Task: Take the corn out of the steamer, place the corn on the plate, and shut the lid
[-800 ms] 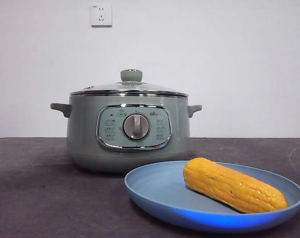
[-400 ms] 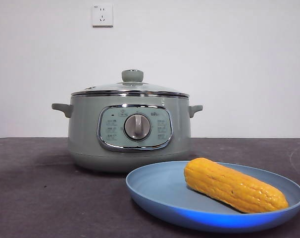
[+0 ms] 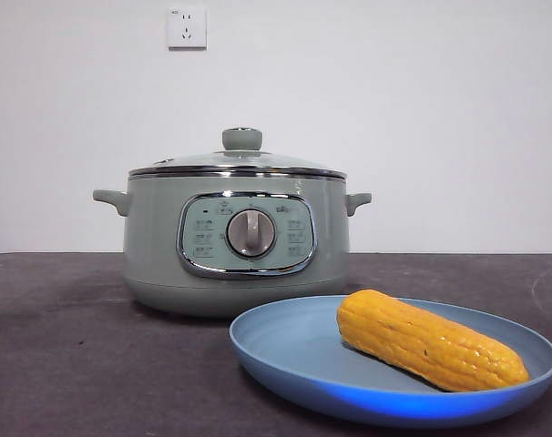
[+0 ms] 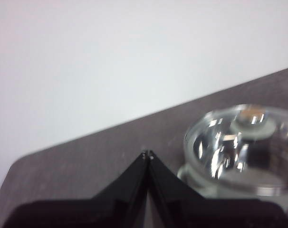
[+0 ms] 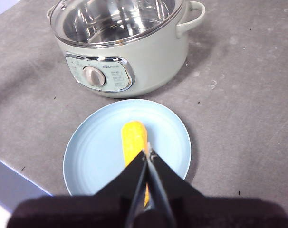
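On the dark grey table [image 3: 66, 364]: round sage-green steamer pot [image 3: 237, 241], two small side handles, chrome-framed control panel with a central silver dial [image 3: 250, 233] facing the front camera. Closed — clear glass lid [image 3: 238, 162] with shiny steel rim and sage-green knob seated flat on the pot's rim. Through the glass, in the right wrist view, only a bare steel interior [image 5: 116, 21]; no contents to be made out.

Just in front of the steamer, slightly to its right in the front view: large shallow round light-blue plate [image 3: 285, 350] with a raised rim, near the pot's base but apart from it. Inside the plate, one whole yellow-orange corn cob [image 3: 429, 340] with rows of kernels, lying on its side, slanted across the plate's right half, resting on the plate's floor. Nothing else on the plate.

Behind everything, white wall with a white power socket [image 3: 186, 26] high above the pot.

Left gripper [image 4: 147, 155]: black jaws pressed together, holding nothing, raised beside the steamer, apart from the lid [image 4: 244, 142], which shows blurred at the edge of the left wrist view.

Right gripper [image 5: 147, 153]: jaws likewise closed tip to tip and empty — raised on the near side of the plate [image 5: 94, 147], pointing toward the corn [image 5: 133, 137], with the steamer [image 5: 134, 61] beyond. Neither arm visible in the front view.
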Robot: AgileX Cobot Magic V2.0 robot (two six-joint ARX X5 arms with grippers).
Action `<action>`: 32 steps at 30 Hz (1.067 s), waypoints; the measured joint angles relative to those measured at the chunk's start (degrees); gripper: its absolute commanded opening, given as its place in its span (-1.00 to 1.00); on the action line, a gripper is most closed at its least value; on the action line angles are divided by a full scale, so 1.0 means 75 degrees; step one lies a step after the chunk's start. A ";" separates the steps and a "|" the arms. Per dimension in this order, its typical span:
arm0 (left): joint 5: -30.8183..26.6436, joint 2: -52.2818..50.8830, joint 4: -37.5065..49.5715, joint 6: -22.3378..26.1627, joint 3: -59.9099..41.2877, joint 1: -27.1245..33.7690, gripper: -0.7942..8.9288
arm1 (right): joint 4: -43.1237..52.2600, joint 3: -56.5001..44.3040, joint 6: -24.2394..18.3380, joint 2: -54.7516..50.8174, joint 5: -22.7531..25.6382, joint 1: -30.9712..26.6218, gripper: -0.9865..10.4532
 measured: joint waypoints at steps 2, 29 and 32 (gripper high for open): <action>-0.0009 -0.0595 0.0085 -0.0003 -0.0787 0.0166 -0.84 | 0.0000 0.0000 -0.0003 0.0000 0.0000 0.0000 -0.82; -0.0393 -0.3960 0.0539 -0.1163 -0.5138 0.0560 -0.84 | -0.0006 0.0000 -0.0003 0.0000 0.0000 0.0003 -0.82; -0.0396 -0.3960 0.0536 -0.1192 -0.5138 0.0560 -0.84 | -0.0006 0.0000 0.0000 0.0000 0.0000 0.0003 -0.82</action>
